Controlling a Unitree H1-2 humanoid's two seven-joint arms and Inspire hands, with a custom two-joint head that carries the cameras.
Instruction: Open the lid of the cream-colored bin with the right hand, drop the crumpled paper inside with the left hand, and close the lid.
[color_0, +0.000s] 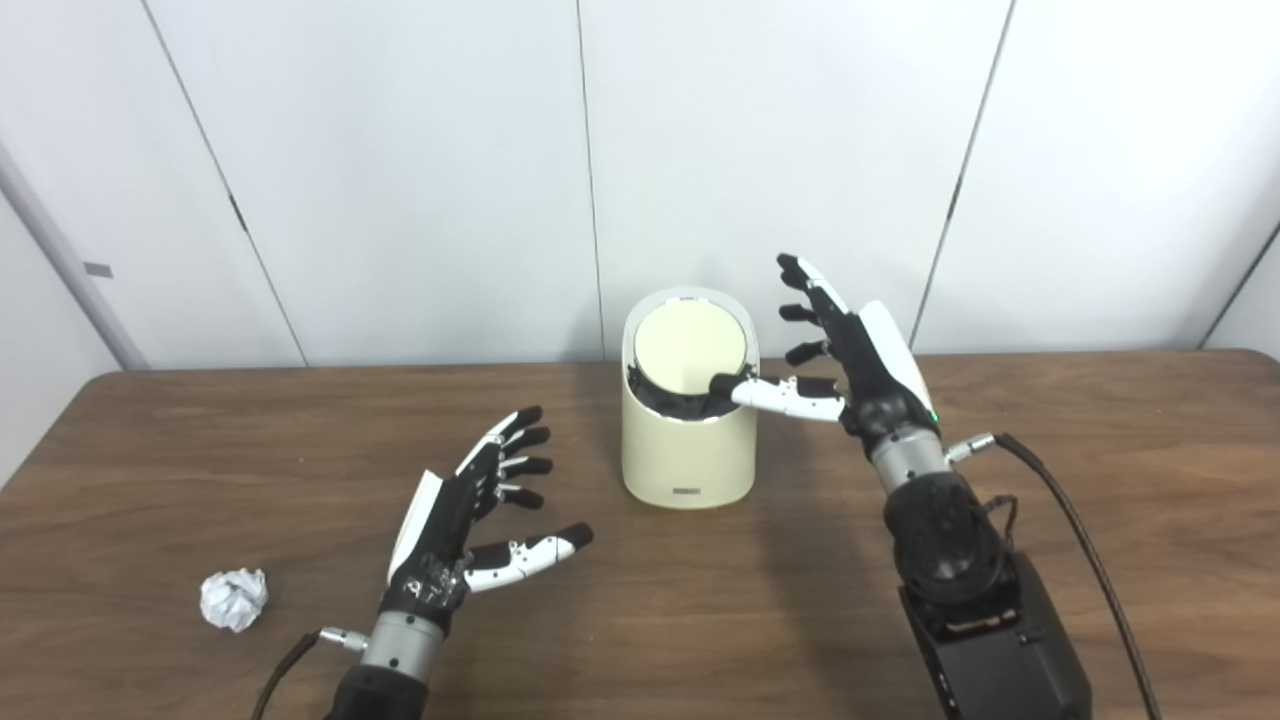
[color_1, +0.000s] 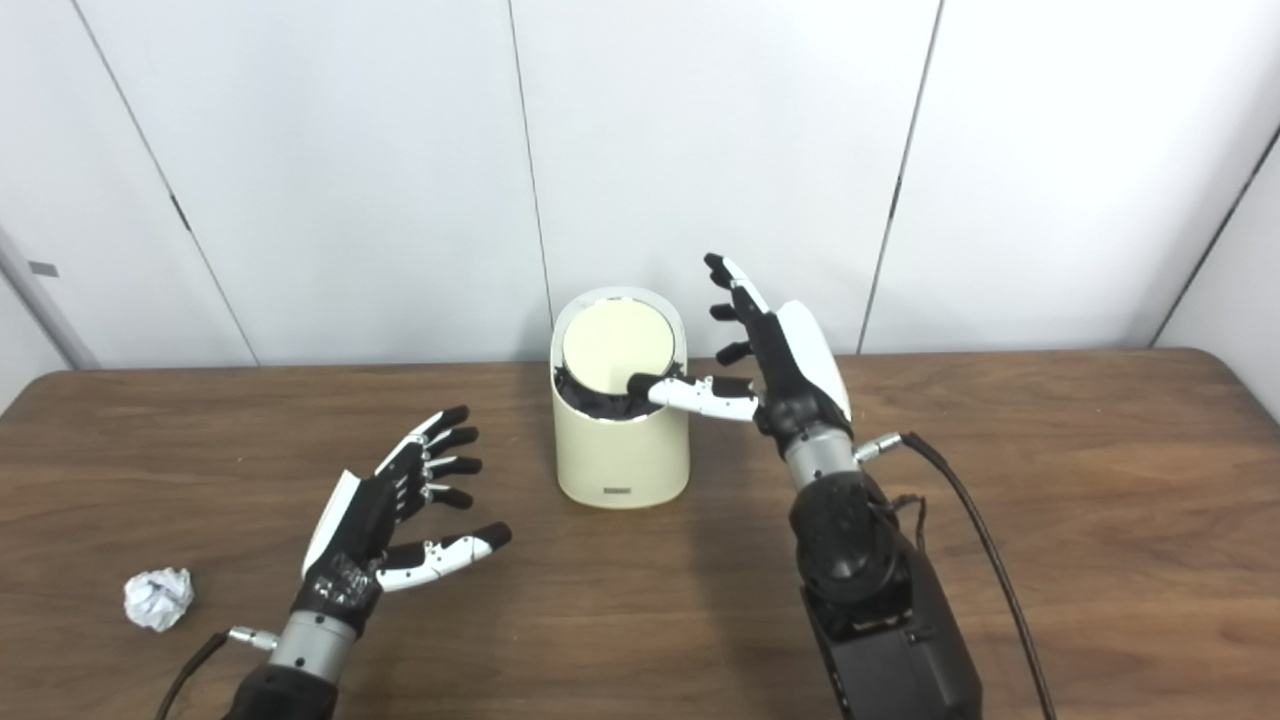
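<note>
Premises present as a robotics test room: bare wood-grain desk (color_0: 700, 620) set against plain white wall panels (color_0: 400, 180), cabled robot arm (color_0: 960, 560) on station.

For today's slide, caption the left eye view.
Right hand thumbs up the cream-colored bin's lid; crumpled white paper lies beside the open left hand.

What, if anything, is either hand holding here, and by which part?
Nothing is held. The left hand is open, apart from the crumpled paper. The right hand is open too, only its thumb tip resting at the lid of the bin.
</note>
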